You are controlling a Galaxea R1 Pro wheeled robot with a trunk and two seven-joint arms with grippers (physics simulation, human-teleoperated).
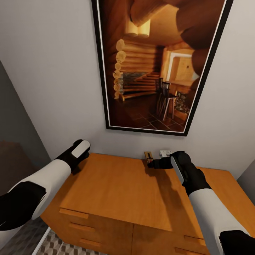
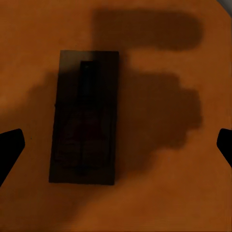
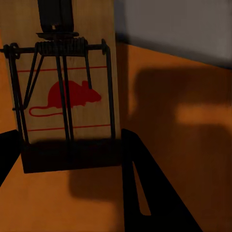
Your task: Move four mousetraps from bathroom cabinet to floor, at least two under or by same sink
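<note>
— Bathroom wall (image 1: 53,71) in pale grey rises behind everything, doesn't it? So where do the traps sit against the cabinet (image 1: 117,191)?

— One mousetrap (image 1: 148,157) shows in the head view at the back edge of the cabinet's orange-brown top, close to the wall. The right gripper (image 1: 153,164) is right at it. Through the right wrist camera that trap (image 3: 67,92) is pale wood with a red mouse print and a wire spring, and its near end lies between the dark fingers (image 3: 140,193), which appear to hold it clamped.

— And the other arm?

— The left gripper (image 1: 72,168) hangs over the cabinet's left back corner. Its wrist camera looks straight down on a second mousetrap (image 2: 84,118), dark in shadow, lying flat on the wooden top. The two black fingertips (image 2: 9,147) stand wide apart at either side, well clear of the board, holding nothing.

— Anything else around the cabinet?

— A small white object (image 1: 165,153) lies on the top just beside the first trap, against the wall. Above the cabinet hangs a large black-framed picture (image 1: 156,63) of a log-cabin interior. Drawer fronts with bar handles (image 1: 73,213) run along the cabinet's front, and a patch of cube-patterned floor (image 1: 53,246) shows below its left corner.
</note>
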